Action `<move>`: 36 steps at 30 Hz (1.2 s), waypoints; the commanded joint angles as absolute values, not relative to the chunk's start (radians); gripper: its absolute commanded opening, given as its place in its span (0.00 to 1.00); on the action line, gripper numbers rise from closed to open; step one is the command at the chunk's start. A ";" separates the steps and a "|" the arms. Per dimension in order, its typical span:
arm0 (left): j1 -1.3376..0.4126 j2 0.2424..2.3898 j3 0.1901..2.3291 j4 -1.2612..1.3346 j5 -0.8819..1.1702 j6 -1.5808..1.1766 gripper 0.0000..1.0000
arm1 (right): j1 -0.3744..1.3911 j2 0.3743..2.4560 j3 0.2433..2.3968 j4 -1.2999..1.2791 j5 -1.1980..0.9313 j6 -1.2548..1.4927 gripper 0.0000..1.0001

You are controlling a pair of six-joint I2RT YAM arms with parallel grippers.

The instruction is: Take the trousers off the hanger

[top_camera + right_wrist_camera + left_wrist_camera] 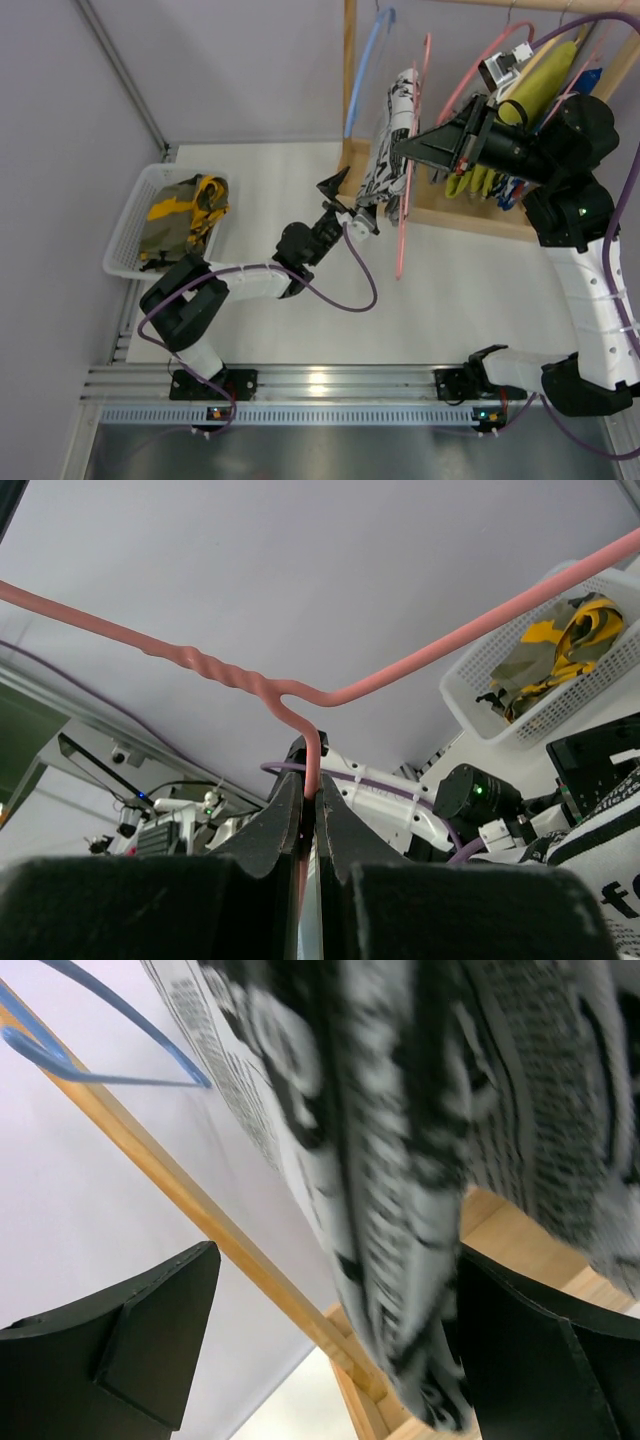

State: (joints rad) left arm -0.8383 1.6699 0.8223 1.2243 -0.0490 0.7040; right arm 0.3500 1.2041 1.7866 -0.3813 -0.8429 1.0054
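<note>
The trousers [392,135], black-and-white print, hang folded over the thin pink-red hanger [406,215] in front of the wooden rack. My right gripper [402,150] is shut on the hanger's wire; in the right wrist view the jaws [311,792] pinch the wire just below its twisted neck [290,692]. My left gripper [350,203] is open at the trousers' lower end. In the left wrist view the trousers [420,1160] hang between the spread fingers [130,1350], close to the right one, and my left gripper [335,1345] holds nothing.
A white basket [128,240] at the left holds olive-and-yellow clothing [185,212]. The wooden rack [350,90] carries a light blue hanger [366,70], a salmon-pink hanger [478,72] and yellow-green garments [545,80]. The rack's base [470,215] lies behind the trousers.
</note>
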 commanded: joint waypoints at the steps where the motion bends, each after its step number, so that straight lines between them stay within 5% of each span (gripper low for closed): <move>1: -0.834 1.667 0.876 1.295 -0.025 0.658 0.98 | 0.344 1.164 1.810 -0.201 -0.844 0.974 0.00; 10: -0.891 1.652 0.845 1.299 0.083 0.683 0.98 | 0.342 1.187 1.810 -0.156 -0.827 1.002 0.00; 20: -0.904 1.689 0.893 1.276 -0.057 0.669 0.96 | 0.344 1.177 1.810 -0.176 -0.822 0.989 0.00; 24: -0.887 1.690 0.911 1.261 -0.098 0.667 0.81 | 0.342 1.172 1.816 -0.187 -0.824 0.977 0.00; 28: -0.867 1.674 0.948 1.209 -0.161 0.608 0.52 | 0.339 1.158 1.789 -0.167 -0.825 0.979 0.00; 29: -0.862 1.657 0.956 1.203 -0.167 0.601 0.35 | 0.339 1.152 1.770 -0.170 -0.825 0.977 0.00; 33: -0.864 1.582 0.919 1.200 -0.141 0.594 0.01 | 0.330 1.140 1.720 -0.183 -0.824 0.944 0.00; 36: -0.865 1.459 0.894 1.073 -0.118 0.536 0.00 | 0.328 1.123 1.657 -0.175 -0.819 0.917 0.00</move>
State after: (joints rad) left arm -0.8608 1.6123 0.8948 1.0950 -0.1413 0.6029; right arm 0.3386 1.1736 1.6787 -0.3214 -0.8284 0.9962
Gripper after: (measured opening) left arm 0.083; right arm 0.034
